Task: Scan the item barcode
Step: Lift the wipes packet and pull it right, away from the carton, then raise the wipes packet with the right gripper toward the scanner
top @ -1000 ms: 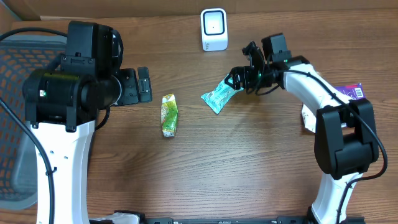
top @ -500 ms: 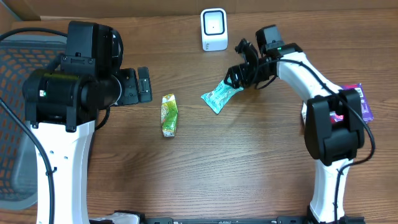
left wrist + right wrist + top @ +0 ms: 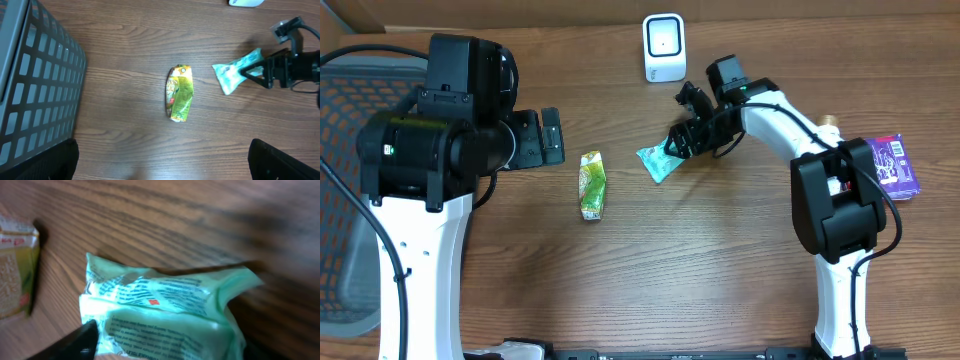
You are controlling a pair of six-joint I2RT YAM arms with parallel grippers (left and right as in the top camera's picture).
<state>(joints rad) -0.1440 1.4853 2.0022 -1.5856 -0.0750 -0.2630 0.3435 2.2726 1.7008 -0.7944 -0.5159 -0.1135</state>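
- The right tool (image 3: 678, 143) is low over the counter (image 3: 720, 270), at the right end of a mint-green packet (image 3: 655, 162).
- In the left wrist view its black fingers (image 3: 260, 75) stand on both sides of this end of the packet. I cannot tell whether they press it or only stand around it.
- In the right wrist view the packet fills most of the picture, crumpled, with dark print and a small red mark. One dark fingertip (image 3: 82, 340) shows at its lower left edge.
- The packet lies slanted, its wide end towards the left and front, its narrow end at the tool.
- The white scanner (image 3: 663, 47) stands upright at the far edge of the counter, behind the packet and apart from it.
- A yellow-green pouch (image 3: 591, 184) lies flat on the wood to the left of the packet, not touching it.
- The left tool (image 3: 538, 138) is released, its fingers wide apart with nothing between them. It hangs above the counter, left of the pouch.
- A dark mesh basket (image 3: 360, 100) is at the far left side.
- A purple packet (image 3: 892, 165) lies near the right edge, well apart from the rest.
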